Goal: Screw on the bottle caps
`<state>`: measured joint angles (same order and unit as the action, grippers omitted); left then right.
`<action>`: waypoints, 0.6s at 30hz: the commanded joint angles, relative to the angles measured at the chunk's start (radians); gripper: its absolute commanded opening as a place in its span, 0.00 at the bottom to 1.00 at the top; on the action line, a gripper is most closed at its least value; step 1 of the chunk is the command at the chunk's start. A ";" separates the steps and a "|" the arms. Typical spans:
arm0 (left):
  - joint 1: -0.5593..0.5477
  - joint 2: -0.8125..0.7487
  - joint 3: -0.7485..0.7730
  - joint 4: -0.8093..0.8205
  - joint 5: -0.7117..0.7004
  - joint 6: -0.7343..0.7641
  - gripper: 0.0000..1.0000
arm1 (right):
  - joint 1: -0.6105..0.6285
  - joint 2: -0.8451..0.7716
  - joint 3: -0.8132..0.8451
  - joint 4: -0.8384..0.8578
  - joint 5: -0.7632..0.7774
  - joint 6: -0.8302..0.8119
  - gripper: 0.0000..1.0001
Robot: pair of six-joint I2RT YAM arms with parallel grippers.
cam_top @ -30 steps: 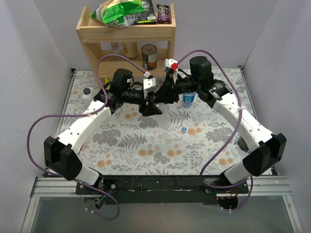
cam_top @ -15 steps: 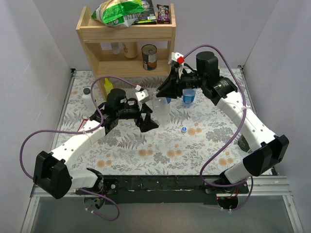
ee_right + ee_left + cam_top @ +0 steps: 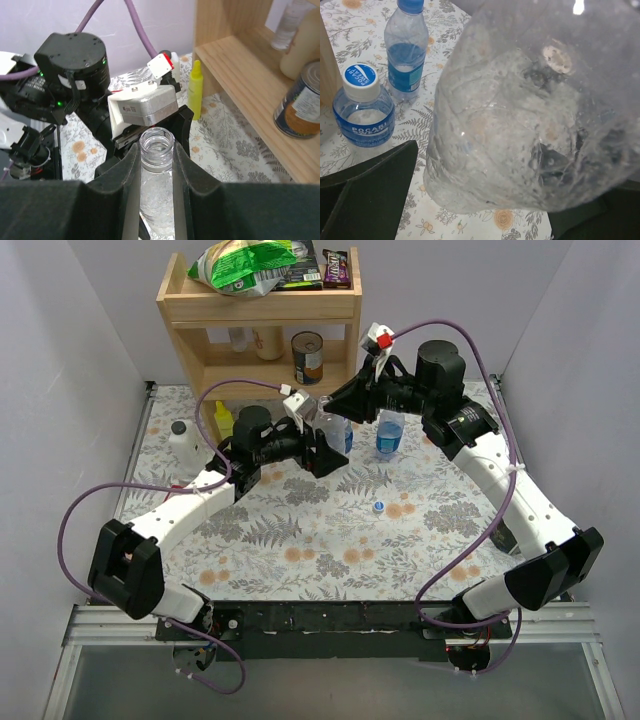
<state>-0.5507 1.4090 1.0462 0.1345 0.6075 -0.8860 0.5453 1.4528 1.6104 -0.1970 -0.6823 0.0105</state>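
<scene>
My right gripper [image 3: 156,167] is shut on the neck of the tall clear unlabelled bottle [image 3: 156,142]. The bottle's mouth is open, with no cap on it. In the top view that bottle [image 3: 329,436] is held in the air above the table, with the right gripper [image 3: 341,408] above it. My left gripper [image 3: 485,205] is open, its fingers [image 3: 370,192] on either side of the bottle's lower body [image 3: 520,115]. One loose blue cap [image 3: 379,507] lies on the mat nearer the front. Two capped blue-label bottles stand behind, a short one [image 3: 362,107] and a taller one [image 3: 406,47].
A wooden shelf [image 3: 260,310] at the back holds a tin can [image 3: 308,357], with snack packets [image 3: 245,265] on top. A yellow bottle [image 3: 223,420] and a white bottle with a dark cap [image 3: 182,445] stand at the back left of the floral mat [image 3: 300,540].
The left gripper opened, drew back toward the near side, then came forward again with its jaws around the bottle's body. The right gripper kept its hold on the neck and shifted slightly back and right.
</scene>
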 commanded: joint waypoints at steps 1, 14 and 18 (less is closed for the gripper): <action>-0.020 0.016 0.051 0.066 0.001 -0.050 0.98 | 0.004 -0.002 0.062 0.071 0.087 0.091 0.01; -0.022 0.039 0.057 0.094 0.149 0.019 0.77 | 0.004 0.001 0.049 0.085 0.102 0.166 0.01; -0.022 0.038 0.046 0.096 0.164 0.035 0.71 | 0.002 0.003 0.060 0.080 0.121 0.177 0.01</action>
<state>-0.5671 1.4513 1.0626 0.2043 0.7128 -0.8871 0.5453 1.4597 1.6211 -0.1761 -0.5926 0.1600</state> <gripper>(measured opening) 0.747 0.305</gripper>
